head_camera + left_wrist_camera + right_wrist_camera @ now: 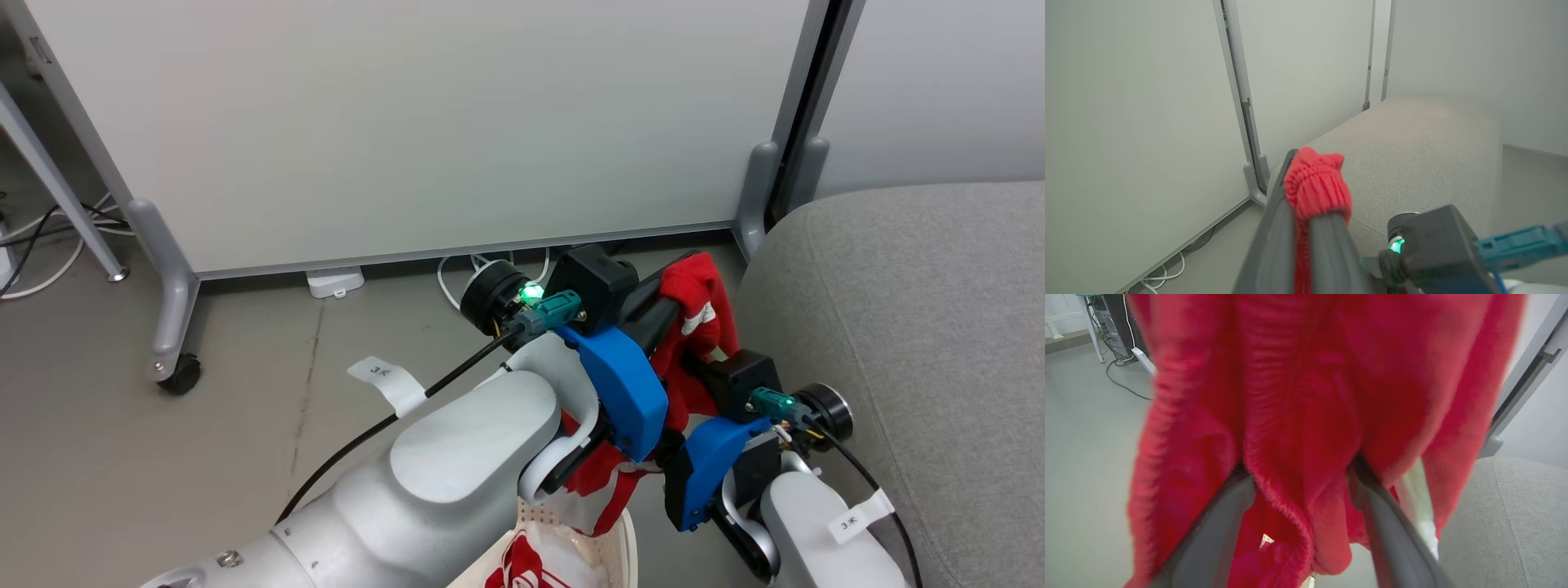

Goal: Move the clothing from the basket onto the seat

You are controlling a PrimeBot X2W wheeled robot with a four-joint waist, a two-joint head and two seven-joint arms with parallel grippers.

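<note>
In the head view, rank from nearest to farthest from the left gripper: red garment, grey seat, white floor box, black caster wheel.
1. Red garment: clamped in the left gripper.
2. Grey seat: just to its right.
3. White floor box: on the floor, well to the left.
4. Black caster wheel: farthest left.

Office or lab — wheeled partition panels [408,122], loose floor cables [1154,281].

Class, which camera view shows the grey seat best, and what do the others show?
The left wrist view: the seat shows most of its top. The head view gives one end at the right; the right wrist view, just a corner.
</note>
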